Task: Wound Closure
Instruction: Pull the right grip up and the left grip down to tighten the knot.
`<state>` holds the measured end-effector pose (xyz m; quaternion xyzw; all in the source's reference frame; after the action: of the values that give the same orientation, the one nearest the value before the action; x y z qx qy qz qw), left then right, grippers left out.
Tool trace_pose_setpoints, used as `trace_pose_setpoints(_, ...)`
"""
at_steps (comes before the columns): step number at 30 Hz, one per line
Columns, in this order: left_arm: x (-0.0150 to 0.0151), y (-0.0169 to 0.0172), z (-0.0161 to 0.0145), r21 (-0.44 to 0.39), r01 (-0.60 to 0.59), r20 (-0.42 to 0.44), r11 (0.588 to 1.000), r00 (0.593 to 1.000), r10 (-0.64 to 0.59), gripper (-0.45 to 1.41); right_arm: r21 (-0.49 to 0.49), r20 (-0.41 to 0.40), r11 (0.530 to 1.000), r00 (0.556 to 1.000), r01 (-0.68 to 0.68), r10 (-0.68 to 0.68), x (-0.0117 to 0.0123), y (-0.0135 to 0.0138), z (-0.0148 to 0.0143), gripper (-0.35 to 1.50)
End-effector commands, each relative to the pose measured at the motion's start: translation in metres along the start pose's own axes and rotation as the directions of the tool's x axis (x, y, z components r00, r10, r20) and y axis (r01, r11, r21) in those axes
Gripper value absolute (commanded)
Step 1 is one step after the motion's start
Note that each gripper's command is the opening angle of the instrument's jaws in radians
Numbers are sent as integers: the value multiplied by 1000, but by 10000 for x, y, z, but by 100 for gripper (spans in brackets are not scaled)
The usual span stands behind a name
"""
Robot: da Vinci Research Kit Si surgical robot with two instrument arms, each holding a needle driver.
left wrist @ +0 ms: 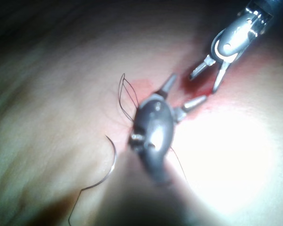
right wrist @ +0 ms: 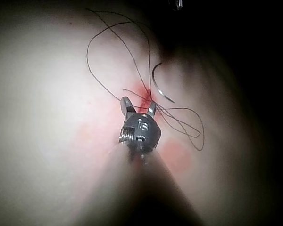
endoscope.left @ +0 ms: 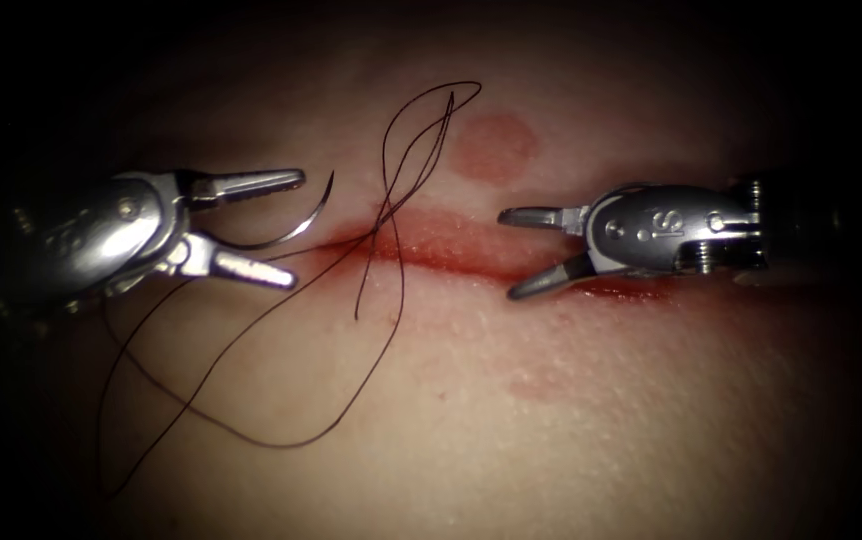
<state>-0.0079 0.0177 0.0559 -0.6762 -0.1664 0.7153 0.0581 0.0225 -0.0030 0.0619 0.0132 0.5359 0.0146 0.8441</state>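
The left tool [endoscope.left: 256, 225] and the right tool [endoscope.left: 531, 252] both have their jaws apart and hold nothing. The needle [endoscope.left: 303, 222] lies free on the tissue [endoscope.left: 571, 400] between the left jaws, seemingly within reach, and its thread [endoscope.left: 391, 200] crosses the cut [endoscope.left: 451, 255].

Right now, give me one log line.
left tool: open, empty | right tool: open, empty | needle: free, left of cut | thread: through tissue

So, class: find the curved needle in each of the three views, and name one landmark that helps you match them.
Endoscope view: the needle lies loose on the tissue between the open jaws of the left pincer, near the left end of the cut.
Left wrist view: the needle lies beside the tool's shaft.
Right wrist view: the needle lies beyond the right pincer.
Shared landmark: the red cut.
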Motion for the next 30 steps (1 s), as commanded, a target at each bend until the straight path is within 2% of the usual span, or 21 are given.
trace_pose_setpoints(1, -6, -3, 6, -2, 0, -1, 1000, 1000, 0, 59, 2, -1, 1000, 1000, -1, 1, -3, -3, 7, 148)
trace_pose_setpoints(9, -6, -3, 6, -2, 0, -1, 1000, 1000, 0, 59, -1, 1, 1000, 1000, -7, 7, -3, -3, 7, 147)
trace_pose_setpoints(11, -6, -3, 6, -2, 0, -1, 1000, 1000, 0, 59, -48, 4, 987, 988, -154, 154, -6, 4, 11, 141)
trace_pose_setpoints(12, -7, 0, 5, -5, 0, -2, 1000, 1000, 0, 56, -85, -6, 960, 964, -267, 267, -16, 8, 13, 135)
trace_pose_setpoints(13, -8, 4, 5, -18, -1, -11, 1000, 1000, 1, 54, -97, -7, 955, 960, -280, 281, -23, 11, 13, 133)
trace_pose_setpoints(16, -9, 12, 5, -54, 12, -26, 998, 1000, -13, 49, -118, 48, 972, 977, -201, 208, -40, 22, 12, 122)
trace_pose_setpoints(20, -8, 20, 5, -57, 21, -24, 998, 999, -23, 43, -155, 66, 976, 984, -154, 166, -42, 31, 8, 132)
trace_pose_setpoints(24, -1, 23, 6, -58, 24, -25, 998, 999, -25, 36, -122, 49, 986, 992, -113, 120, -27, 24, 10, 132)
trace_pose_setpoints(25, 1, 22, 6, -52, 25, -23, 998, 999, -26, 38, -86, 31, 992, 995, -93, 96, -21, 20, 13, 132)
trace_pose_setpoints(30, 6, 19, 4, -32, 30, -14, 999, 999, -31, 43, -29, -2, 999, 1000, -25, 25, -3, 4, 25, 128)
